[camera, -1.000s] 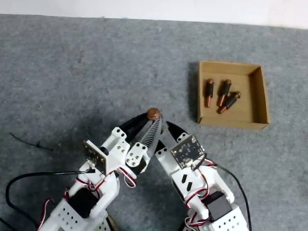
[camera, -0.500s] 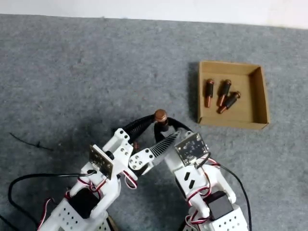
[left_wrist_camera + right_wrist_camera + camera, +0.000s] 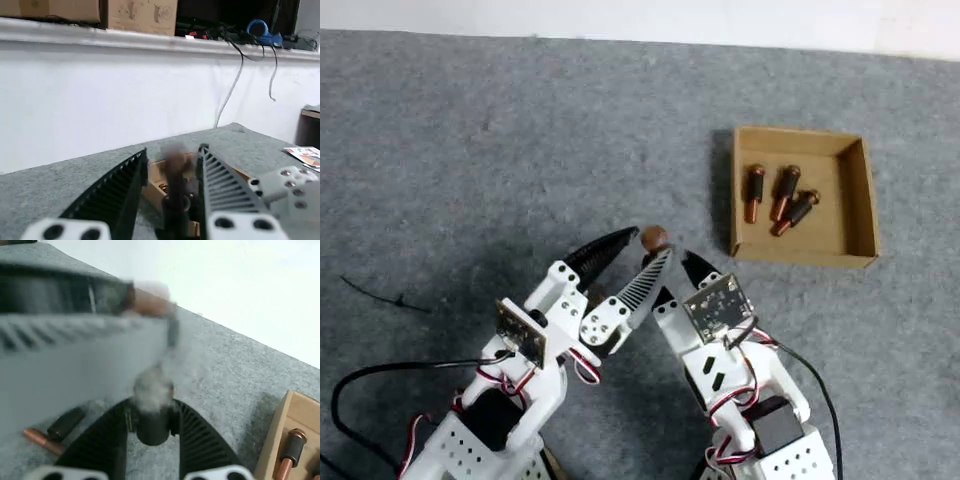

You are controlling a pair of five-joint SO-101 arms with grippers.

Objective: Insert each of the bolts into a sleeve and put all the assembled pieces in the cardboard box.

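Left fingers point(image 3: 605, 251) hover above grey carpet point(image 3: 470, 150) (white wall point(image 3: 100, 90) behind).

Grey felt tabletop point(image 3: 470, 140); white wall point(image 3: 100, 100) behind; ledge point(image 3: 75, 31) above, holding cartons point(image 3: 140, 15); cables point(image 3: 232, 85) dangling.

Left pincer point(image 3: 650, 243) at 7 o'clock and right pincer point(image 3: 672, 272) at 5 are crowding a copper-headed bolt point(image 3: 654, 238) mid-table point(image 3: 470, 150). Cardboard box point(image 3: 802, 261) at 3 is holding three assembled pieces point(image 3: 785, 192).

You're in a lab or workshop: storage cartons point(image 3: 140, 15) and dangling cables point(image 3: 231, 82) line the ledge point(image 3: 100, 37) behind your table point(image 3: 50, 180).
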